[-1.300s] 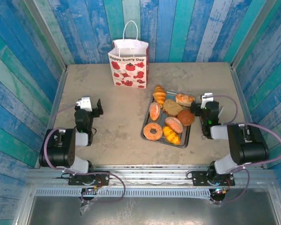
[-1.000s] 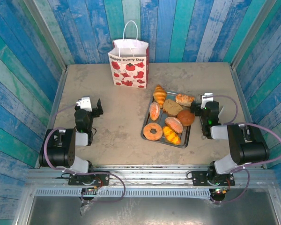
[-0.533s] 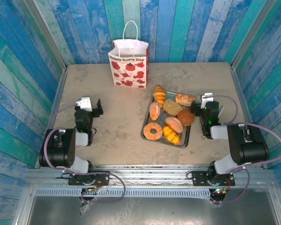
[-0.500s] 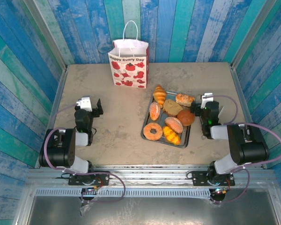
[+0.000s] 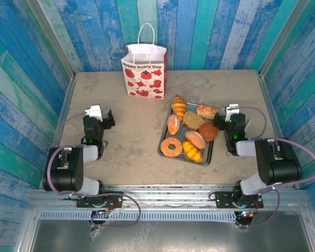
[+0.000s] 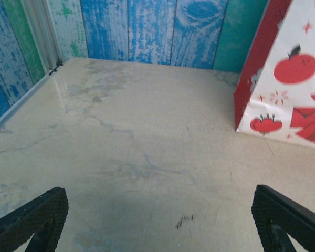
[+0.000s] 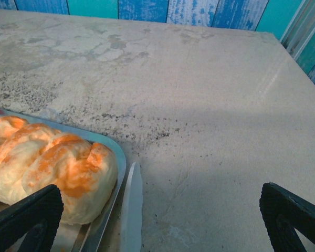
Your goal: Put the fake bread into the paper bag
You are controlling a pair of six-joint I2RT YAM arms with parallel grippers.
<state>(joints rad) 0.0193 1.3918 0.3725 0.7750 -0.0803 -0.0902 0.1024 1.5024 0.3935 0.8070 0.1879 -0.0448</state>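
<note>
The tray (image 5: 163, 148) holds the fake bread (image 5: 189, 134), right of centre on the beige worktop (image 5: 126, 131). The paper bag (image 5: 144, 73) stands upright at the rear. Left end effector (image 5: 102, 117) and right end effector (image 5: 227, 116): spread wide, empty. Blue plank walls (image 5: 210, 31) enclose the worktop.

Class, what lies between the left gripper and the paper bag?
Nothing: bare tabletop separates the left gripper from the paper bag, seen in the top and left wrist views.
</note>
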